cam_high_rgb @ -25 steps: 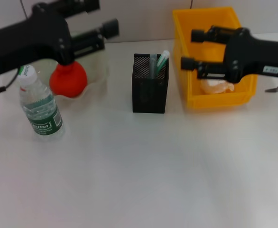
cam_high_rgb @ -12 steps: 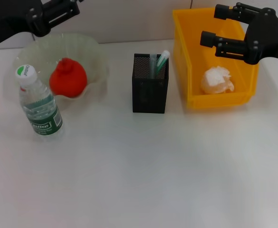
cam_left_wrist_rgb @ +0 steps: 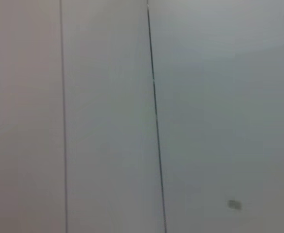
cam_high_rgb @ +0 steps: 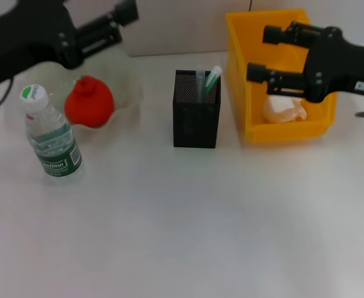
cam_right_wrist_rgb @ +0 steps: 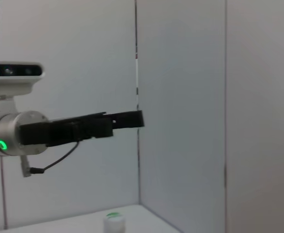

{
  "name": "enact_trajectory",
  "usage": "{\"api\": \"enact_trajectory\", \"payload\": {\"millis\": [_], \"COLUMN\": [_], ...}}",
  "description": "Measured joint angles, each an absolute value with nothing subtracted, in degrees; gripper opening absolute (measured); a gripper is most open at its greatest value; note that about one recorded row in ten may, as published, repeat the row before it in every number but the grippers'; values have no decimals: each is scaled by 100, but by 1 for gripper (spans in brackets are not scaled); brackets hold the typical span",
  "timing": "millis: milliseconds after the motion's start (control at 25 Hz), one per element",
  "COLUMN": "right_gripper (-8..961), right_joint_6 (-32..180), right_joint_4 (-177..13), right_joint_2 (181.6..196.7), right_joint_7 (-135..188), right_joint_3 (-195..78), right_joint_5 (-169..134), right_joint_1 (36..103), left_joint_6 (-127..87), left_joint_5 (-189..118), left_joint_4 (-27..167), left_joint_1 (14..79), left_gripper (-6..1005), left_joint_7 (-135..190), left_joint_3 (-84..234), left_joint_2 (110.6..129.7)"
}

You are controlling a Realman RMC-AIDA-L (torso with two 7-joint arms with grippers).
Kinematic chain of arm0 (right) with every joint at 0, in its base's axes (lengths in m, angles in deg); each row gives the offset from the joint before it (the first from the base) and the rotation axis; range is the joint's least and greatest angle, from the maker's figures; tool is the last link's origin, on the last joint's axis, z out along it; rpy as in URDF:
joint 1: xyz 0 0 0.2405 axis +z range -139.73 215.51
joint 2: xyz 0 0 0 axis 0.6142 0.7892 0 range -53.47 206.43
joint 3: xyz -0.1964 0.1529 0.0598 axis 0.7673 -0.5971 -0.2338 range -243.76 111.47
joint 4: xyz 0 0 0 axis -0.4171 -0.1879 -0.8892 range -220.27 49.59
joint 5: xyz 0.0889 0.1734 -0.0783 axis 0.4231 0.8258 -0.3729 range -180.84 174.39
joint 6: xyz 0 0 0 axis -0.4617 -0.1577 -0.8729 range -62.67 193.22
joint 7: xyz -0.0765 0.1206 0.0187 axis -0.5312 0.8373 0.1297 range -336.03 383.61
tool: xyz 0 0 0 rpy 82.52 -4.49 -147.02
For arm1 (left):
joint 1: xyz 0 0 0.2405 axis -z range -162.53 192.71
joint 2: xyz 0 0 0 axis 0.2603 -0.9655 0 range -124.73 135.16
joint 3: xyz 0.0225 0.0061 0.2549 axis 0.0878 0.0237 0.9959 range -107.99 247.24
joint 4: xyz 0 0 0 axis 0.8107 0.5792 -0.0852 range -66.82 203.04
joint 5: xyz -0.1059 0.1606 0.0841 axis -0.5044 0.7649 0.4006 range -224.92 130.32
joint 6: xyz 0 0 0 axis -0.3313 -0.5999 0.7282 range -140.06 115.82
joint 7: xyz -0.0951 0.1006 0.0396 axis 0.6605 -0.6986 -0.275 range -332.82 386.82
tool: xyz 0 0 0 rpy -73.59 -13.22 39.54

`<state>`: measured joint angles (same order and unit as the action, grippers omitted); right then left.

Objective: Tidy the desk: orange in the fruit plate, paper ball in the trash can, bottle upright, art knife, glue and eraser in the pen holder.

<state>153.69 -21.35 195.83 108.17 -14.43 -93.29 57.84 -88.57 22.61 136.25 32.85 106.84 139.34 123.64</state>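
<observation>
Bottle (cam_high_rgb: 50, 135) first, since it sits nearest the camera: a small water bottle with a green label and white cap, standing upright on the white surface (cam_high_rgb: 182, 230), off to the left of the black mesh pen holder (cam_high_rgb: 196, 117) and a bit nearer than it. Pen holder is about mid-surface, with a green-capped stick poking out the top; can't really tell what else is inside. Just behind the bottle, still left of the pen holder, the orange (cam_high_rgb: 89, 102) sits in the clear wavy fruit plate (cam_high_rgb: 127, 93). Right of the pen holder, close beside it, is the yellow bin serving as trash can (cam_high_rgb: 280, 71), and the crumpled paper ball (cam_high_rgb: 284, 110) lies on its floor. Right claw (cam_high_rgb: 263, 54) hangs over the bin above the paper ball, fingers spread apart, holding nothing. Left claw (cam_high_rgb: 121, 20) is up over the back of the fruit plate; can't tell how its fingers stand.
</observation>
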Motion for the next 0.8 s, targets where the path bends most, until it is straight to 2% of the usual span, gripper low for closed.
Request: {"api": "enact_trajectory", "payload": {"millis": [800], "right_gripper": [766], "right_joint_6": [15370], "right_joint_4": [-2336], "right_joint_2": [19576], "right_joint_7": [10845], "right_joint_3": [-723], "right_joint_5": [-9651], "right_joint_1": [5761], "left_joint_6": [-8856], "left_joint_5": [2677], "left_joint_4": [12912], "left_joint_1": [3355], "left_gripper": [675], "left_joint_7": [10839], "left_joint_3": [14270], "left_joint_2": [12366]}}
